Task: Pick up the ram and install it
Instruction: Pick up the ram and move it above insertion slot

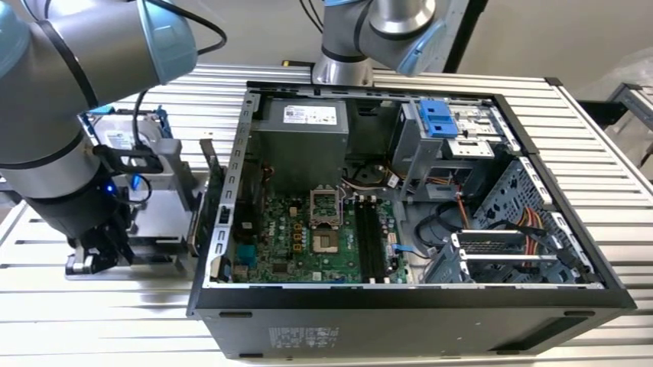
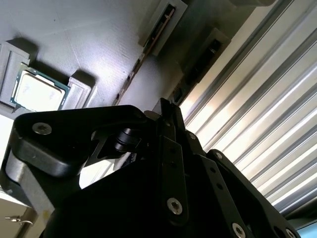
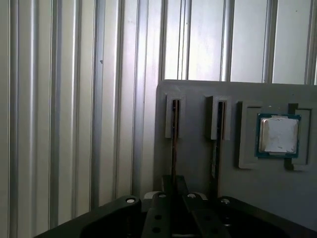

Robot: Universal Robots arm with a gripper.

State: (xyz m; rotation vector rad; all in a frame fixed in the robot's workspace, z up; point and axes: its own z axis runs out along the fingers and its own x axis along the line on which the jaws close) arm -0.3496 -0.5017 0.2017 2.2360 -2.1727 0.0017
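Note:
Two rams stand on edge in the slots of a grey holder (image 3: 198,163); one ram (image 3: 174,141) runs straight toward my gripper (image 3: 173,191) and the other (image 3: 216,144) lies one slot over. In the second wrist view the nearer ram (image 2: 130,82) shows as a thin dark edge running up to the gripper (image 2: 168,113). In the exterior view the gripper (image 1: 97,258) is low over the holder (image 1: 153,222), at the exterior view's left of the open computer case (image 1: 408,302). The black memory slots (image 1: 369,241) on the green motherboard (image 1: 290,241) hold nothing.
A square silver processor chip (image 3: 278,134) sits in a recess of the holder beside the rams. A silver hard drive in its blue-handled bracket (image 1: 128,136) stands behind the holder. A second arm's base (image 1: 347,53) rises behind the case. The ribbed metal table (image 1: 92,321) surrounds everything.

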